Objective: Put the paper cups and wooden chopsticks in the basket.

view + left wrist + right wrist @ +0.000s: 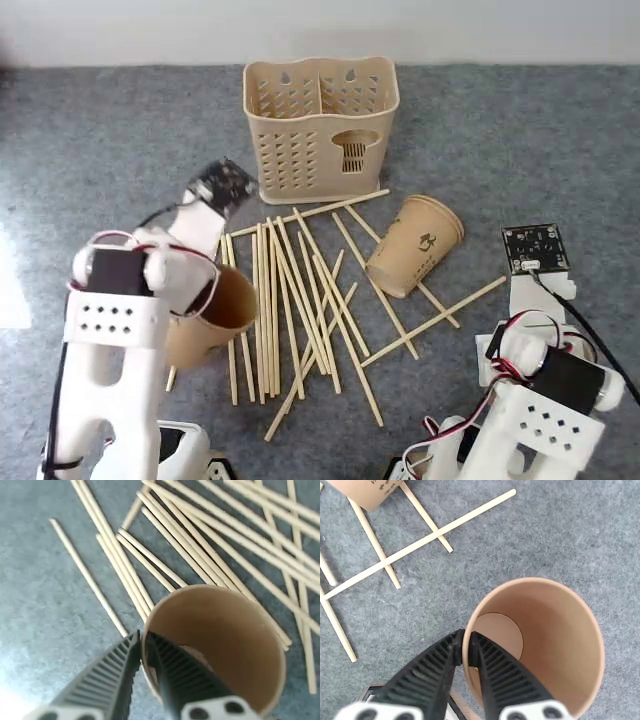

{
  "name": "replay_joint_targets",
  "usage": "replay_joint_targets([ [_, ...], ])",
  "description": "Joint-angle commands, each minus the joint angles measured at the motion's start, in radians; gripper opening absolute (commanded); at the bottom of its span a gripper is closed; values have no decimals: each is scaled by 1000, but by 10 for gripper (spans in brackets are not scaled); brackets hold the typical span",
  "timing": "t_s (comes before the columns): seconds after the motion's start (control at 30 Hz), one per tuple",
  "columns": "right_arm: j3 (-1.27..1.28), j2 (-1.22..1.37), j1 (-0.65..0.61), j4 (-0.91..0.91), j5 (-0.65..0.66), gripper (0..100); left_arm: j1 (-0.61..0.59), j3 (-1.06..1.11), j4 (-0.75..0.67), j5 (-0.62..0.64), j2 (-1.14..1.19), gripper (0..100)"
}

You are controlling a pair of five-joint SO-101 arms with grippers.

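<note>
Off to the right, right gripper (466,639) pinches 1 cup (555,625) (rim).

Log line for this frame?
left gripper: shut on left cup; right gripper: shut on right cup; third cup: on chopsticks; basket: empty

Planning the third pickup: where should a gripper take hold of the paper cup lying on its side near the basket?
Likely the rim, one finger inside and one outside, coming from the far right side. The lying cup narrows toward the near side, so its mouth opens away toward the far right.
</note>
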Motion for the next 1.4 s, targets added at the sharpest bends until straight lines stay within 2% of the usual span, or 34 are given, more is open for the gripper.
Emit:
replay_joint_targets([
  [0.0, -37, -13, -7, -4, 14, 9, 3, -136, 43, 100, -9, 13],
  [0.23, -95, -13, -33, -4, 8, 9, 114, -108, 26, 253, -9, 13],
  [0.5, -144, -13, -81, 4, 6, 9, 141, -110, -118, 371, -9, 13],
  [0.63, -157, -13, -85, -7, 6, 9, 144, -107, -118, 371, -9, 13],
  [0.77, -195, -13, -171, 4, 2, 9, 146, -101, -123, 385, -2, 13],
  [0.9, -216, -15, -280, -1, -78, 9, 186, -27, -207, 411, -3, 13],
  [1.03, -216, -15, -377, 4, -107, 9, 238, 139, -353, 411, -8, 13],
  [1.23, -216, -15, -403, 4, -107, 9, 235, 291, -477, 408, -9, 13],
  [1.37, -216, -15, -404, -5, -107, 9, 233, 320, -488, 405, -9, 13],
])
